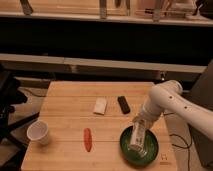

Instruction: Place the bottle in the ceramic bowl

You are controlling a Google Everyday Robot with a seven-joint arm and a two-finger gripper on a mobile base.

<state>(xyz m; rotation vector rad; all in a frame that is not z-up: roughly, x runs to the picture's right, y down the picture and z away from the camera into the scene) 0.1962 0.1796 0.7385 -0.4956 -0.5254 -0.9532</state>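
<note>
Far to the left of your gripper, a paper cup stands on the wooden table. Nearer lie a red stick, a white packet and a black bar. Directly below the gripper, the bottle sits inside the green ceramic bowl, its long axis near upright. You cannot tell whether the gripper clamps it or has released it. Dark shelving stands behind.

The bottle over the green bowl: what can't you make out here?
Camera view:
- The gripper sits at the top of the bottle, over the ceramic bowl; blur hides where they meet.
- Whether bottle touches bowl: blurred.
- The base of the arm: cut off by right edge.
</note>
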